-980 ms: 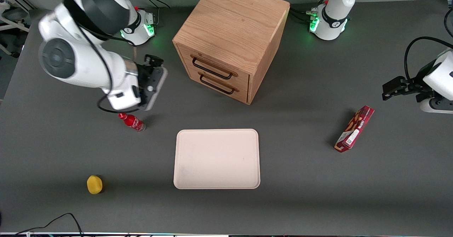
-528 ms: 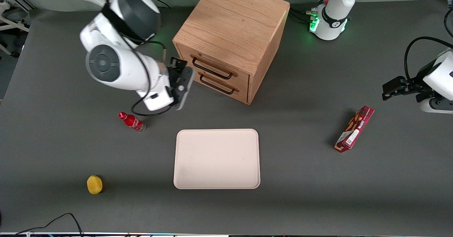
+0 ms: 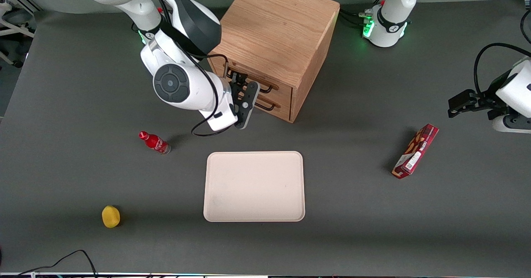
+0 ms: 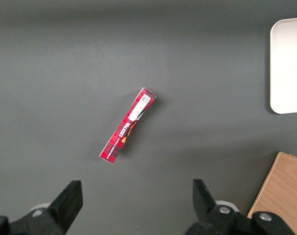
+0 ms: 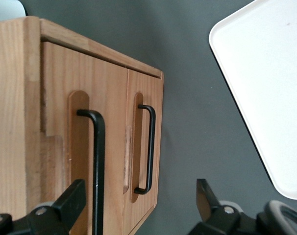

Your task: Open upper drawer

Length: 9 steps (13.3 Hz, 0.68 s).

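The oak cabinet (image 3: 274, 33) stands at the back of the table with both drawers shut. Its upper drawer (image 3: 281, 89) has a light wood front (image 5: 55, 127) and a long black bar handle (image 5: 98, 166). The bottom drawer (image 5: 156, 127) below it carries a like handle (image 5: 150, 147). My right gripper (image 3: 244, 89) hovers just in front of the drawer fronts, at the end of them nearer the working arm. It is open (image 5: 137, 205), with nothing between the fingers. One finger (image 5: 65, 203) lies over the upper drawer front, close beside its handle. The other finger (image 5: 207, 200) hangs over bare table.
A cream tray (image 3: 254, 186) lies nearer the front camera than the cabinet. A small red bottle (image 3: 154, 142) and a yellow object (image 3: 110, 216) lie toward the working arm's end. A red box (image 3: 415, 150) lies toward the parked arm's end.
The right arm has swung from above the red bottle across to the cabinet. Its gripper now sits in front of the drawers. Both drawers are still shut.
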Motion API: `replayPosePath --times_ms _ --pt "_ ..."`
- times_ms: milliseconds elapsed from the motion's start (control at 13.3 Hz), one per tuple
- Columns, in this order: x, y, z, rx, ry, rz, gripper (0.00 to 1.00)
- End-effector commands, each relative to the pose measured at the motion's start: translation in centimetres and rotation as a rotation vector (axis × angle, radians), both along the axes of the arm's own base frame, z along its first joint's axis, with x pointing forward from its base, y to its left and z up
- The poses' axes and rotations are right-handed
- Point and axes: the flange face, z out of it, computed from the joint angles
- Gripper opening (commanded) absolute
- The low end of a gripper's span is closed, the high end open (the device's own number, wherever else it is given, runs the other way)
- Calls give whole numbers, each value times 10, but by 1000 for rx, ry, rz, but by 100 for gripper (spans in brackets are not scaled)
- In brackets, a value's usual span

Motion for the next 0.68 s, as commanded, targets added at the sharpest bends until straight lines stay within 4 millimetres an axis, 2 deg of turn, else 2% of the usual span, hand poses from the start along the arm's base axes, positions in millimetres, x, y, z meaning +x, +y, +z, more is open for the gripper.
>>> replayPosePath --times_ms 0,452,603 --pt "-2 13 1 19 -2 22 100" --pt "-8 13 -13 23 6 67 100" --pt "-15 14 -23 16 -3 66 100"
